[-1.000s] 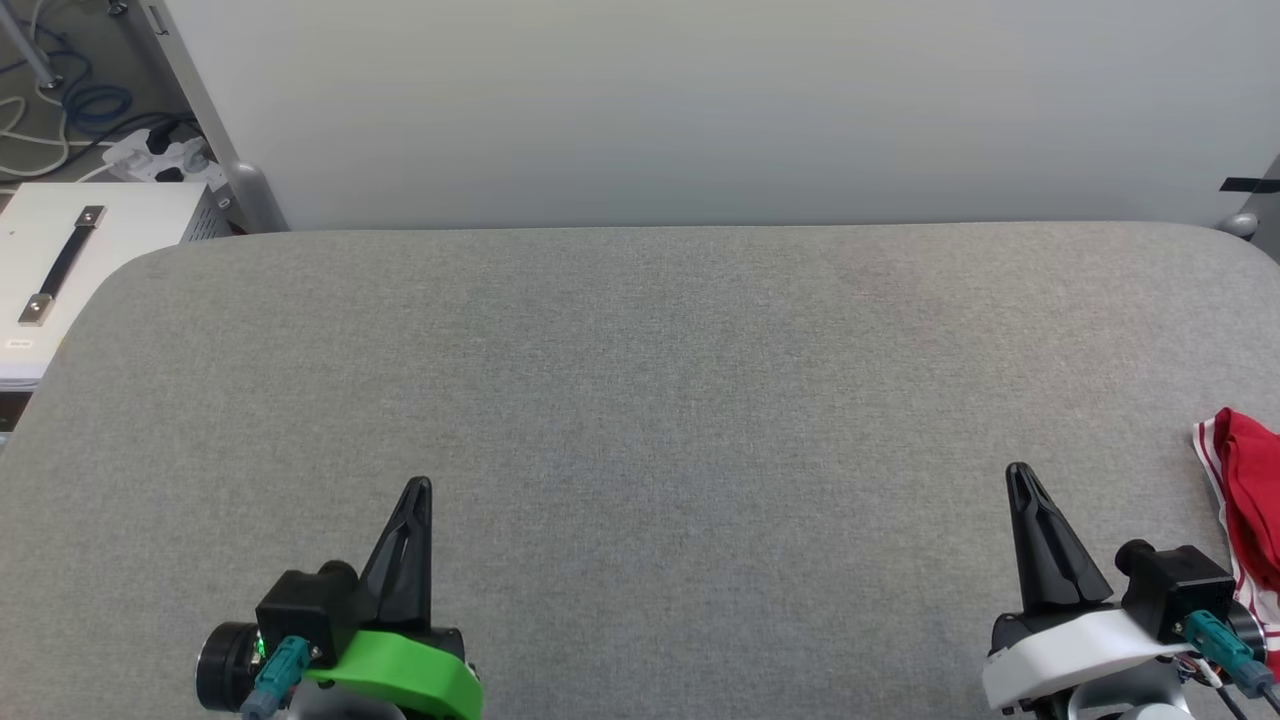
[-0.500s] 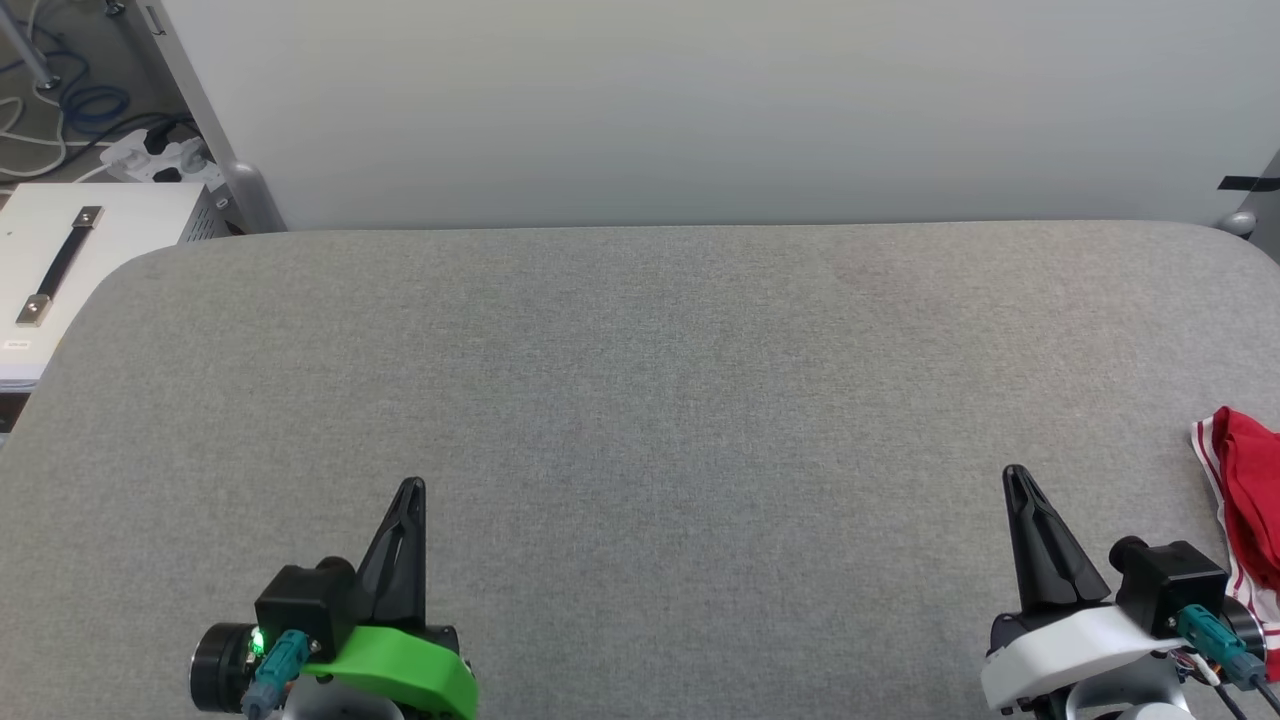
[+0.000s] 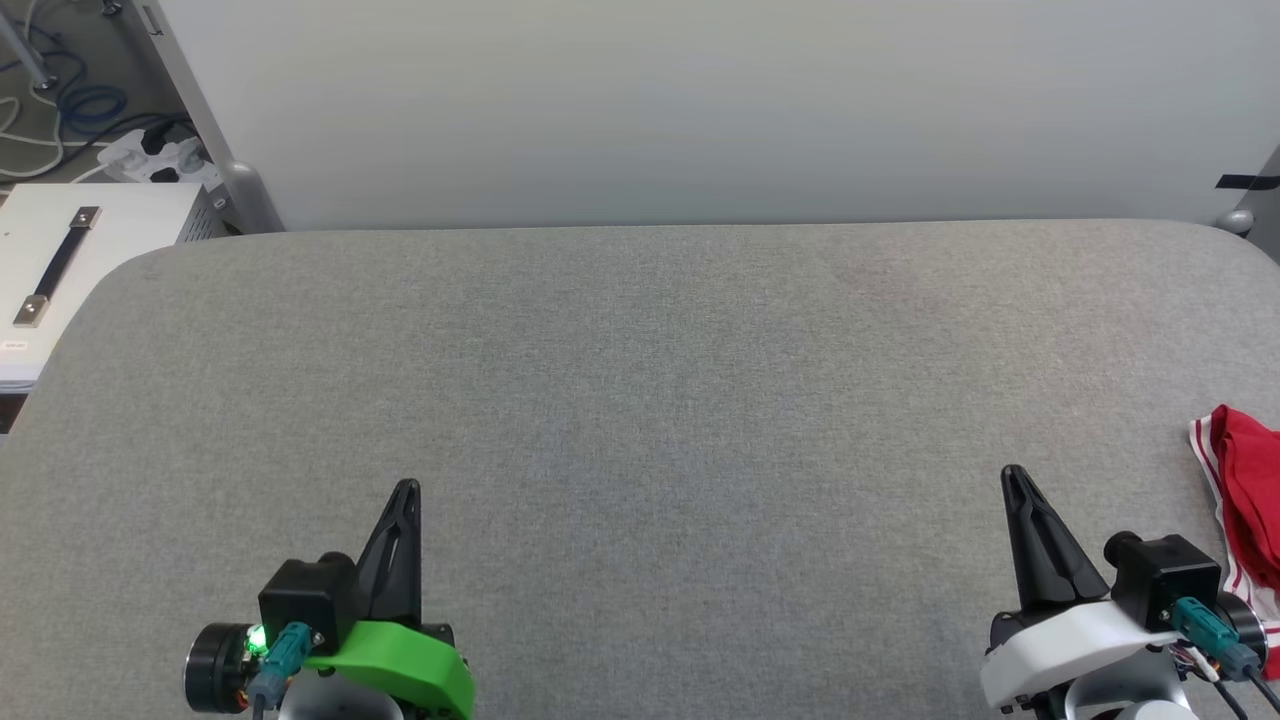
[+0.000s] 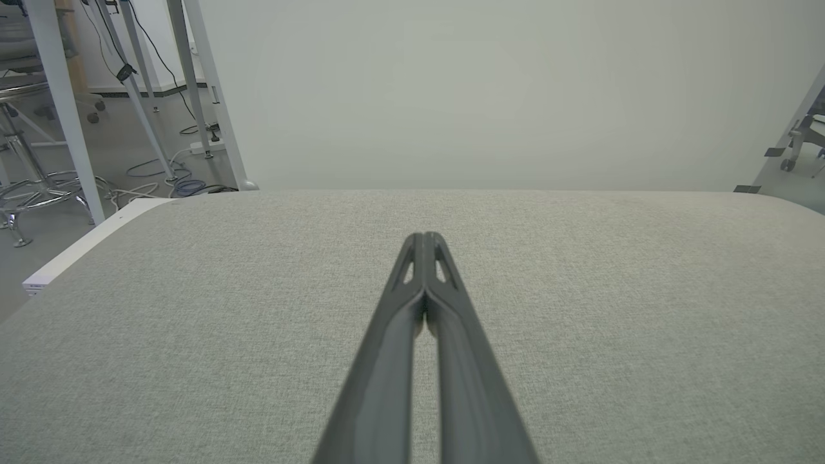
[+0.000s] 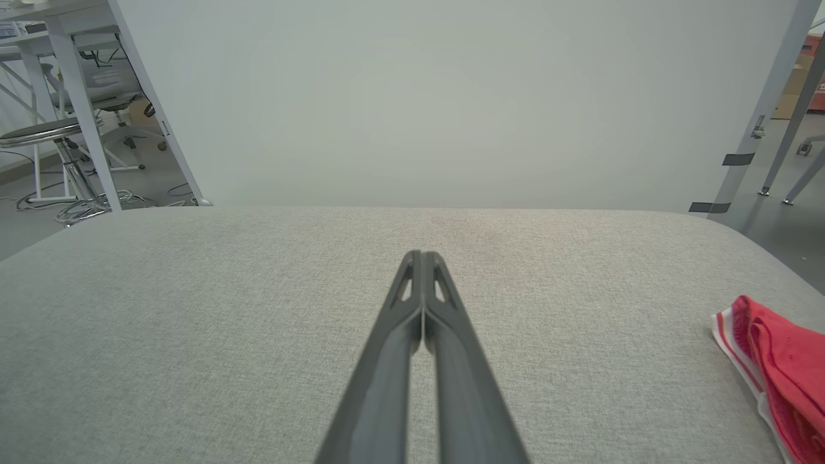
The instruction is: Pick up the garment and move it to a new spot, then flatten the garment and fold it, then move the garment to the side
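The garment (image 3: 1248,500) is a bunched red shirt with red-white striped trim, lying at the far right edge of the grey table (image 3: 640,380); it also appears at the right wrist view's lower right, garment (image 5: 780,367). My right gripper (image 3: 1014,474) is shut and empty, a short way left of the garment. My left gripper (image 3: 406,488) is shut and empty at the lower left, far from it. In the wrist views the left gripper (image 4: 424,237) and right gripper (image 5: 422,255) show their fingers pressed together above bare cloth.
A white case with a black handle (image 3: 60,265) sits off the table's left corner, with cables and a power strip (image 3: 150,150) on the floor behind. A pale panel (image 3: 700,110) stands along the table's far edge. Metal frame legs (image 5: 767,103) stand right.
Both grippers have stayed essentially in place in the head view. The garment has not moved.
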You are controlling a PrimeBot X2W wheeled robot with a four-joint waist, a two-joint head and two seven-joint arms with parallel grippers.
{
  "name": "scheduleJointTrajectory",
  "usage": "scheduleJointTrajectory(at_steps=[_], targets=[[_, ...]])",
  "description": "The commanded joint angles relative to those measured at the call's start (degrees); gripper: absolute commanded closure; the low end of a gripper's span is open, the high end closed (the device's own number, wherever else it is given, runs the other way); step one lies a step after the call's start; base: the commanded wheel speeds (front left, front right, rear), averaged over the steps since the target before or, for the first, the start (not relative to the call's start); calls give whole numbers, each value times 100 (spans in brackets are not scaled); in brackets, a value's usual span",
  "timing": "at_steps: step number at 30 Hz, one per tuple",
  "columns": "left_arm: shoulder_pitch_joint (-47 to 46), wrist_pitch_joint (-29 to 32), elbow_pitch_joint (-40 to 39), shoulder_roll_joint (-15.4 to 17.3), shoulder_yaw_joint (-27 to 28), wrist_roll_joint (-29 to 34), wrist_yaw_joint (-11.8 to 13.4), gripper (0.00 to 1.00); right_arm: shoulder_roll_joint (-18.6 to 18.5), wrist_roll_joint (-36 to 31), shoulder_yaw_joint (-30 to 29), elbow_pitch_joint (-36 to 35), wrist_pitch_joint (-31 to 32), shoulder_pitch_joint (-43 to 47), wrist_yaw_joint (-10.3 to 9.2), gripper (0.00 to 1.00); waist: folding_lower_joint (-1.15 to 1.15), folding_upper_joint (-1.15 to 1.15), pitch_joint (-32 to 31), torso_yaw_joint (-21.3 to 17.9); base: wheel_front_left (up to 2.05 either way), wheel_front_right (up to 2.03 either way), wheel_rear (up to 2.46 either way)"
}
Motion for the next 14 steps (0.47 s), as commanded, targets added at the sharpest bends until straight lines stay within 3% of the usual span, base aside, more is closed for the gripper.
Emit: scheduleJointTrajectory(at_steps=[1,14], targets=[[-119,36,-45,-20,14,60,46,100,17,-68,-11,-44,43,-79,-3,100,0,0,0,-1,0,0,0],[-152,184,-83,-24,42,154,120,100,37,-181,-29,-80,191,-101,-3,100,0,0,5,-15,0,0,0]])
